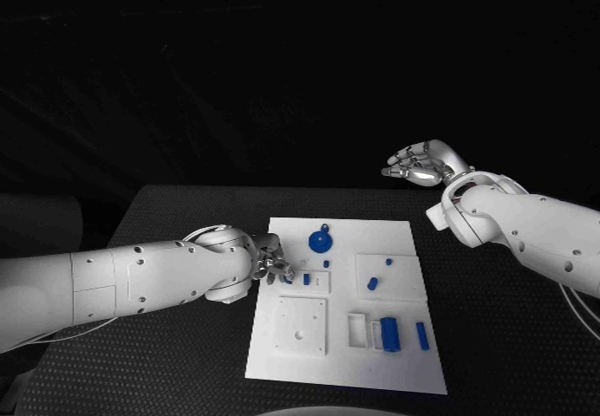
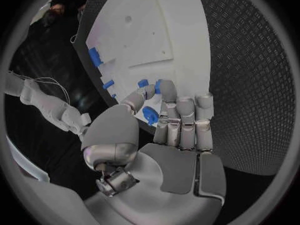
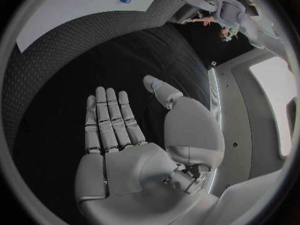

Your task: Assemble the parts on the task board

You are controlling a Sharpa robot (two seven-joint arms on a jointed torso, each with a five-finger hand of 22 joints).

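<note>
The white task board (image 1: 375,360) lies in the middle of the black table. My left hand (image 1: 268,263) hovers at the board's left edge with its fingers curled in. In the left wrist view, the thumb and a fingertip of my left hand (image 2: 178,130) pinch a small blue part (image 2: 157,86) just over the board (image 2: 150,30). A blue disc (image 1: 322,241) lies a little farther along the board. My right hand (image 1: 425,163) is raised beyond the board's far right corner, and my right hand (image 3: 125,145) has slightly curled fingers, held together, that hold nothing.
Other blue parts stay on the board: a short peg (image 1: 373,282), long bars (image 1: 390,334) in the near right slots and a small piece (image 1: 326,263). A white square plate (image 1: 300,325) sits at the near left. Bare table (image 1: 500,347) flanks the board.
</note>
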